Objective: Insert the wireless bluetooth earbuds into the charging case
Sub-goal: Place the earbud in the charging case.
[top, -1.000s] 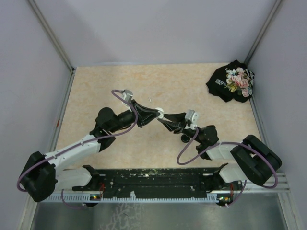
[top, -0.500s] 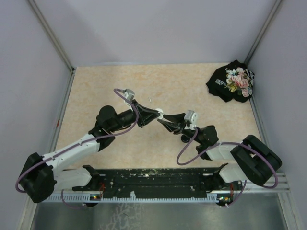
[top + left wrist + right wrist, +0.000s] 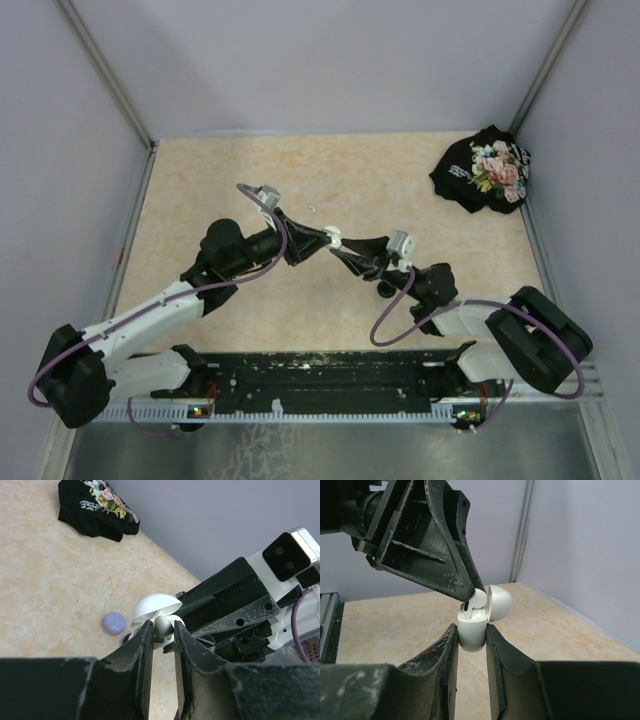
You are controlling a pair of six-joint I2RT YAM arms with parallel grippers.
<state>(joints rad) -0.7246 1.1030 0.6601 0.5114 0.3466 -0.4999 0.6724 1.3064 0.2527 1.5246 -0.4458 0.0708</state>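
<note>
My right gripper (image 3: 470,629) is shut on a white charging case (image 3: 471,632) and holds it upright above the table, its lid (image 3: 500,601) hinged open. My left gripper (image 3: 161,630) is shut on a white earbud (image 3: 163,626), which sits in the case's open top in the right wrist view (image 3: 478,603). The left fingertips (image 3: 468,593) touch the case's rim from the side. In the top view both grippers meet at the case (image 3: 333,238) over the middle of the table. Another earbud lies on the table behind the grippers.
A lavender round disc (image 3: 114,623) lies on the beige table (image 3: 220,180) below the case. A dark round thing (image 3: 385,290) lies beside the right arm. A black floral cloth (image 3: 483,170) sits at the back right corner.
The grippers have stayed together at the case. The left arm's rear links have shifted slightly left and down.
</note>
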